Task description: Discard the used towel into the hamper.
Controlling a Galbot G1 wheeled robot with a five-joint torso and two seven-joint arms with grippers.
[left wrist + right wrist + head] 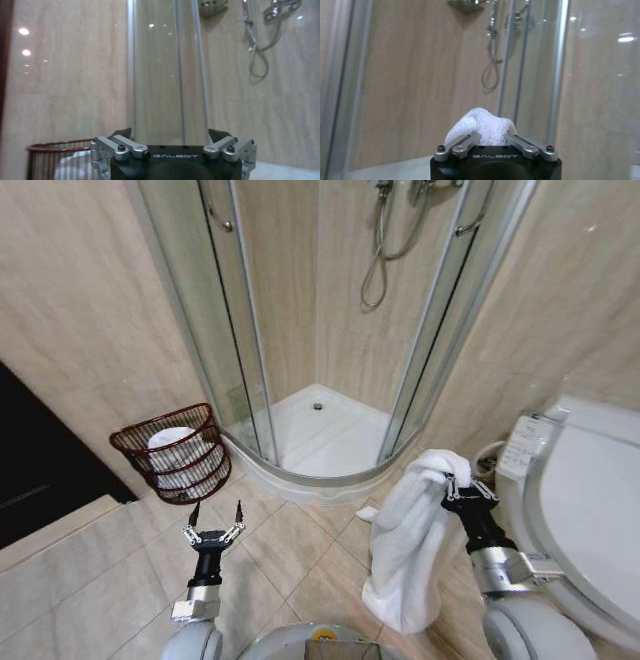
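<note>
A white towel (pixel 410 540) hangs in folds from my right gripper (pixel 458 483), which is shut on its top end, held up at the right in front of the shower. In the right wrist view the towel (pixel 482 127) bulges out between the closed fingers (pixel 462 144). The hamper (pixel 175 452), a dark reddish-brown slatted basket with white cloth inside, stands on the floor at the left against the wall. My left gripper (pixel 215 520) is open and points forward, a little in front of the hamper. The hamper's rim (pixel 55 145) also shows low in the left wrist view.
A curved glass shower cabin (pixel 330 330) with a white tray (pixel 320 435) fills the corner ahead. A toilet (pixel 585 500) with a side control panel (pixel 522 445) stands at the right. A dark doorway (pixel 30 460) lies at the left. Beige floor tiles (pixel 290 550) stretch between the arms.
</note>
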